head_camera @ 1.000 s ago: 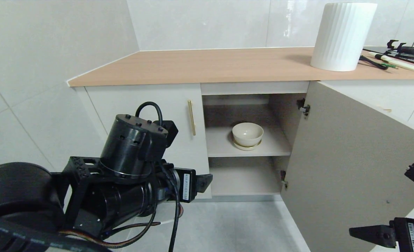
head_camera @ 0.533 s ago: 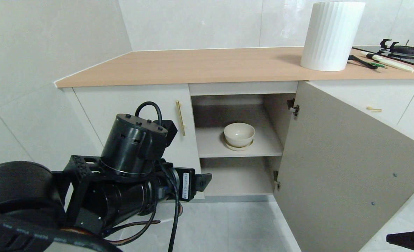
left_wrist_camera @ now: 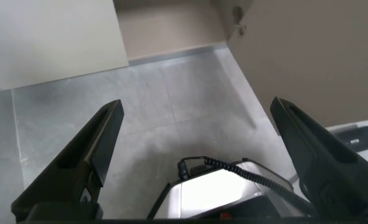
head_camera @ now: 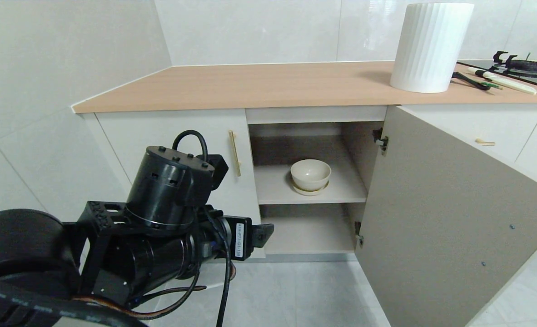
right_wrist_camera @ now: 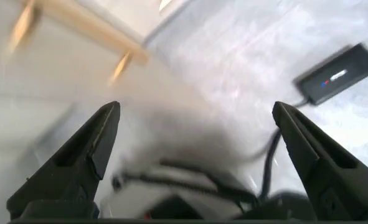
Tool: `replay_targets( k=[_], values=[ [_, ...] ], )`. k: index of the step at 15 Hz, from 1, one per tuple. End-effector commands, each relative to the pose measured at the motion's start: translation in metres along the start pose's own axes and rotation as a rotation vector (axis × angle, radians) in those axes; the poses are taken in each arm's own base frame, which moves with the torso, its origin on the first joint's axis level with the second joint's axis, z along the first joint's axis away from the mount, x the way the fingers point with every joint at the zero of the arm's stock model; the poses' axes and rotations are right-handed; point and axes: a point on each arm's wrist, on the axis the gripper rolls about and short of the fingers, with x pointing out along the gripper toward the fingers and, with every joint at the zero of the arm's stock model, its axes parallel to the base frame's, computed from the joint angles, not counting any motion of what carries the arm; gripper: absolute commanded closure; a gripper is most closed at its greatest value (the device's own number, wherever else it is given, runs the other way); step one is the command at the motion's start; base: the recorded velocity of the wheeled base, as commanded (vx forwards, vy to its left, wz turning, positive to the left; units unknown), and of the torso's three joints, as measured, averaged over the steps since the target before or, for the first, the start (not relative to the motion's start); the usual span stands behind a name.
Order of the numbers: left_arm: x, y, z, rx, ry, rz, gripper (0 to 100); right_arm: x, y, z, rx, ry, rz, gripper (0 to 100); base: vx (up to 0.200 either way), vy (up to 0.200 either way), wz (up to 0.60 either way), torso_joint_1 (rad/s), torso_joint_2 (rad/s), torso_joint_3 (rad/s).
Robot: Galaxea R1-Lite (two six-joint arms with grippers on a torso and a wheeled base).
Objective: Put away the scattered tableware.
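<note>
A cream bowl (head_camera: 310,172) sits on a small plate (head_camera: 310,190) on the middle shelf of the open cabinet (head_camera: 336,193). Its door (head_camera: 432,213) swings out to the right. My left gripper (head_camera: 263,234) hangs low in front of the closed left door, below and left of the bowl. In the left wrist view the left gripper (left_wrist_camera: 196,162) stands open over the floor with nothing between its fingers. In the right wrist view my right gripper (right_wrist_camera: 196,162) is open and holds nothing, above the floor near a cabinet front.
On the wooden counter (head_camera: 259,84) stands a tall white ribbed container (head_camera: 430,47), with utensils (head_camera: 504,81) and a stove burner (head_camera: 525,66) to its right. The closed door has a gold handle (head_camera: 235,153). A black adaptor (right_wrist_camera: 336,74) lies on the grey floor.
The head camera has turned, so the whole scene sits further left. My right gripper has moved past the lower right corner of the head view. The left arm stayed still.
</note>
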Motion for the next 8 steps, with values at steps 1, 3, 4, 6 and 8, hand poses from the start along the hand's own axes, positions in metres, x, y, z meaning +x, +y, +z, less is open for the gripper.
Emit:
replay_targets(
  k=[1,3,4,6,8],
  values=[
    [-0.001,0.000,0.001,-0.002,-0.005,-0.002,0,0.007,0.002,0.006,0.020,-0.017,-0.019,0,0.000,0.000,0.00,0.000,0.00,0.000],
    [-0.001,0.000,0.001,-0.002,-0.005,-0.002,0,0.019,0.007,0.013,0.021,-0.026,-0.017,0,0.000,0.000,0.00,0.000,0.00,0.000],
    [0.000,0.000,0.001,-0.002,-0.003,-0.001,0,0.033,0.013,0.020,0.023,-0.031,-0.016,0,0.000,0.000,0.00,0.000,0.00,0.000],
    [0.000,0.000,0.001,-0.002,-0.005,-0.002,0,0.060,0.022,0.031,0.020,-0.037,-0.019,0,0.000,0.000,0.00,0.000,0.00,0.000],
    [0.000,0.000,0.001,-0.002,-0.005,-0.002,0,0.074,0.029,0.039,0.015,-0.030,-0.013,0,0.000,0.000,0.00,0.000,0.00,0.000]
  ],
)
